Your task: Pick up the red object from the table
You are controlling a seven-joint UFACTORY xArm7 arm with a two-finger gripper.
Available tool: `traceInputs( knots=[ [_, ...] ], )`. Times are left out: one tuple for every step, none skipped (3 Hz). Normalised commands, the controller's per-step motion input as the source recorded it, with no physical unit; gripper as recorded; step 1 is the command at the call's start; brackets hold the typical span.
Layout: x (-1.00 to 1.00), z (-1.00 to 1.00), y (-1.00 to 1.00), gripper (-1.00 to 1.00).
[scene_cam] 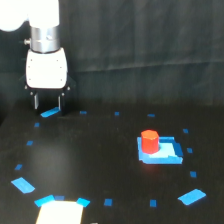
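On the exterior view's right, the red object (149, 141) stood upright on the table (100, 160), a short, stubby red-orange cylinder resting on the near-left part of a flat blue square pad (167, 151). Well apart from it, at the exterior view's upper left, the gripper (47, 102) hung from the white arm (46, 65), pointing straight down. Its two thin dark fingers (36, 101) were spread with a clear gap between them, and nothing was held there. Just below the fingertips lay a small blue patch (49, 113); whether the tips touched the surface could not be told. Small blue tape marks (116, 114) dotted the black surface in a loose ring around the middle. Larger blue patches lay toward the near edge: one at the exterior view's lower left (22, 185) and one at its lower right (192, 196). A pale rectangular shape with blue corners (60, 210) sat at the bottom edge, too blurred to identify. A dark curtain (150, 50) hung behind the table.
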Motion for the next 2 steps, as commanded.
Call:
traceInputs(
  knots=[
    [1.0, -0.55, -1.0, 1.0],
    [1.0, -1.0, -0.06, 1.0]
  ],
)
